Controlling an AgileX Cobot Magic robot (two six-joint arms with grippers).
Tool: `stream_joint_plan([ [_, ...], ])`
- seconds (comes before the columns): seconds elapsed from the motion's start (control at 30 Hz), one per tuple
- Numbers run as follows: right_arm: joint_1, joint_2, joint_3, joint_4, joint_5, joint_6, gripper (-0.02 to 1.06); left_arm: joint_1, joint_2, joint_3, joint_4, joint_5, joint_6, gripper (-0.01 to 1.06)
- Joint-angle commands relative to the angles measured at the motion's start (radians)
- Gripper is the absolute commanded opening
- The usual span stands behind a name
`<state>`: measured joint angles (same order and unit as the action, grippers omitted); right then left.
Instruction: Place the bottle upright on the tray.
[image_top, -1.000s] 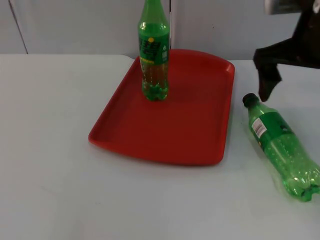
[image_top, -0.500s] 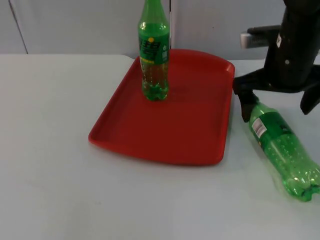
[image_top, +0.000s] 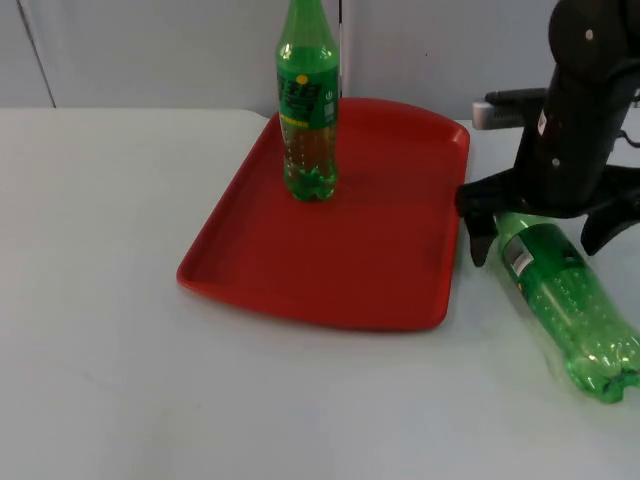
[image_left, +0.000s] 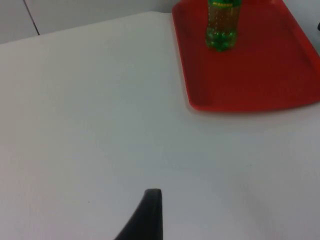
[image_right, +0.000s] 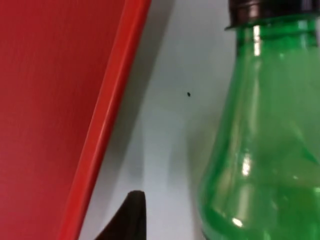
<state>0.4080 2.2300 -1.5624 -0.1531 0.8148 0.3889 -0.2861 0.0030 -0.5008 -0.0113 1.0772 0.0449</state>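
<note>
A green bottle (image_top: 565, 300) lies on its side on the table right of the red tray (image_top: 400, 270), black cap toward the back. My right gripper (image_top: 535, 248) is open and lowered over the bottle's neck, one finger (image_top: 478, 232) between tray and bottle, the other (image_top: 603, 222) on the far side. Up close, the bottle's shoulder (image_right: 260, 140) and cap (image_right: 270, 7) lie beside the tray rim (image_right: 107, 115), with a fingertip (image_right: 127, 217) in the gap. My left gripper (image_left: 149, 217) waits over bare table left of the tray (image_left: 250, 95).
A second green bottle (image_top: 307, 110) with a label stands upright at the tray's back left, also seen as the upright bottle (image_left: 222, 25) from the left wrist. The grey partition wall (image_top: 150, 50) closes the table's far edge.
My right gripper has turned and come down over the lying bottle's neck, shifting slightly left. Both bottles and the tray stay where they were.
</note>
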Motion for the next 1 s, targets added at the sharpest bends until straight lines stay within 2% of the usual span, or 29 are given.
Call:
stream_joint_plan([
  [0.0, -0.002, 0.002, -0.004, -0.001, -0.018, -0.009, 1.05, -0.002, -0.003, 0.005, 0.003, -0.002, -0.008, 0.93],
  [0.37, -0.002, 0.05, -0.004, 0.002, -0.073, -0.009, 1.05, -0.002, -0.003, 0.005, 0.003, -0.002, -0.008, 0.93],
  [0.57, -0.003, 0.05, -0.004, 0.004, -0.078, 0.003, 0.92, -0.002, -0.003, 0.005, 0.003, -0.002, -0.008, 0.93],
  [0.73, -0.003, 0.05, -0.004, 0.004, -0.056, 0.029, 0.62, -0.002, -0.003, 0.005, 0.003, -0.002, -0.008, 0.93],
  [0.77, -0.003, 0.05, -0.004, 0.004, -0.056, 0.029, 0.62, -0.002, -0.003, 0.005, 0.003, -0.002, -0.008, 0.93],
  [0.9, -0.003, 0.05, -0.004, 0.002, -0.048, 0.029, 0.3, -0.002, -0.003, 0.005, 0.003, -0.002, -0.008, 0.93],
  [0.93, -0.003, 0.05, -0.004, 0.002, -0.048, 0.029, 0.3, -0.002, -0.003, 0.005, 0.003, -0.002, -0.008, 0.93],
  [0.97, -0.003, 0.05, -0.004, 0.002, -0.046, 0.029, 0.19, -0.002, -0.003, 0.005, 0.003, -0.002, -0.008, 0.93],
])
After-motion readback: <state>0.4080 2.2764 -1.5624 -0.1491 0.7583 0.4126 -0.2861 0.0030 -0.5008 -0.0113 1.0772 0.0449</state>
